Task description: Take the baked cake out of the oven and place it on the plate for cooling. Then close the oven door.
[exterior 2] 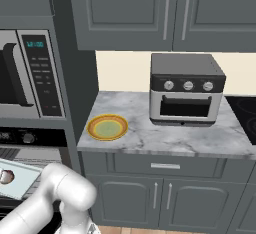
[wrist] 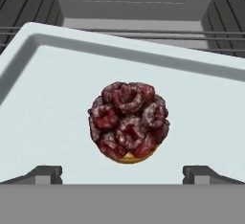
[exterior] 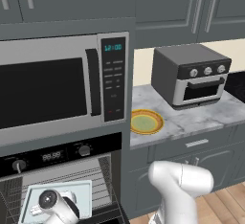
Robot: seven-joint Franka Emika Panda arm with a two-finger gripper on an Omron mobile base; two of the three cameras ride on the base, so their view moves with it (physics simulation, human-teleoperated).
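We see the gripper (wrist: 122, 174) with its jaws spread wide, holding nothing, one fingertip on each side of the baked cake (wrist: 128, 125) just ahead of it. The cake sits near the middle of a pale blue-grey baking tray (wrist: 43, 98) on a wire rack inside the oven (exterior: 60, 157). Whether the tips touch the tray we cannot tell. The plate (exterior 2: 107, 127) lies on the marble counter (exterior 2: 170, 138), right of the oven and left of the toaster oven (exterior 2: 186, 89).
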